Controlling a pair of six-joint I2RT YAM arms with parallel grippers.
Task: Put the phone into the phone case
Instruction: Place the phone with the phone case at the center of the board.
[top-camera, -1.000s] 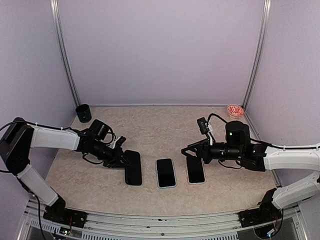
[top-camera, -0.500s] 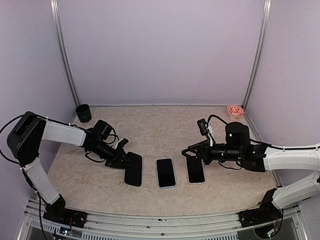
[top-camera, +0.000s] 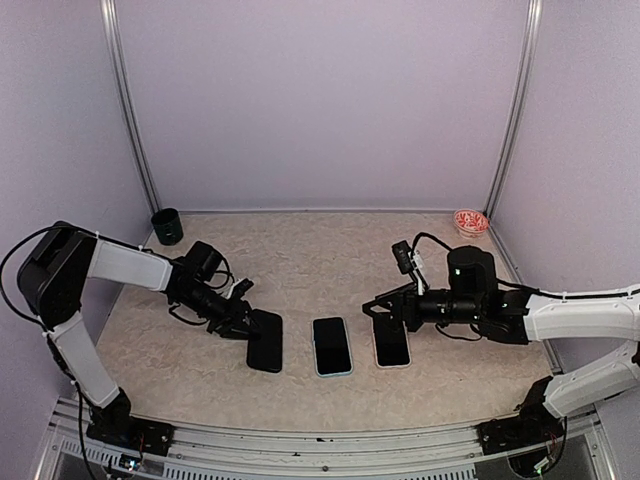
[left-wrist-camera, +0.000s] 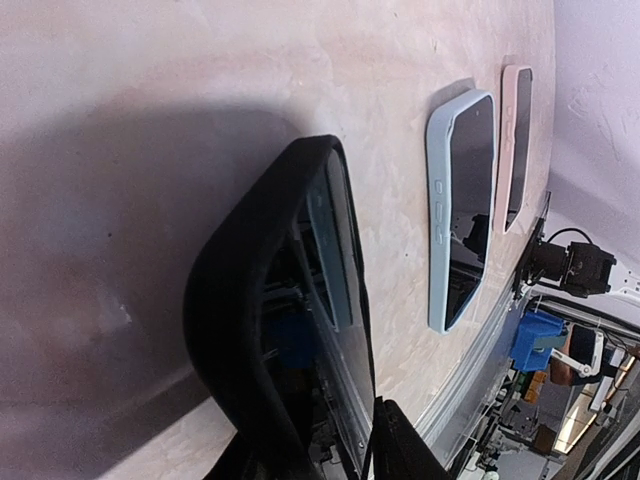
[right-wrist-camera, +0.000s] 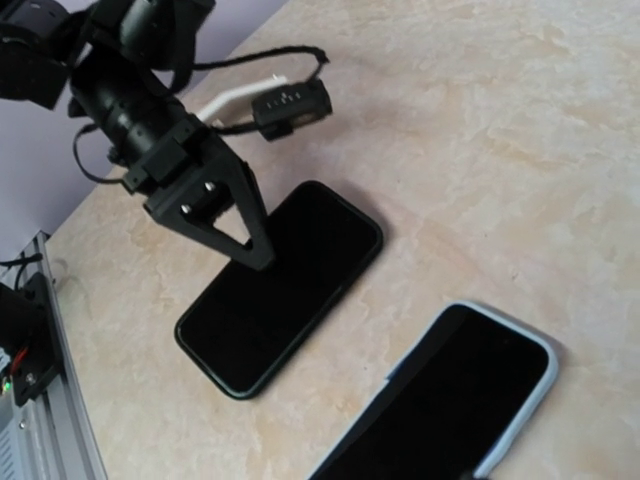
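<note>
Change since a second ago: the glossy black phone (top-camera: 266, 345) with its matte, rubbery black rim has turned a little, so it now sits skewed on the bench (top-camera: 320, 260). My left arm's elbow has risen and swung inward. The right arm has barely shifted.

The left gripper (top-camera: 243, 320) is low at the black phone's far left corner, with its jaws opening at that rim. In the left wrist view the phone stands tilted, one long edge raised.

Next to it lies a slab phone in a smooth light blue case (top-camera: 331, 346), flat with its dark screen up. Just right of that lies a phone in a pale pink case (top-camera: 391, 342).

The right gripper (top-camera: 380, 305) hovers at the pink phone's far end, and its jaws stand part open.

The bench is beige with a mottled, stone-like pattern.
</note>
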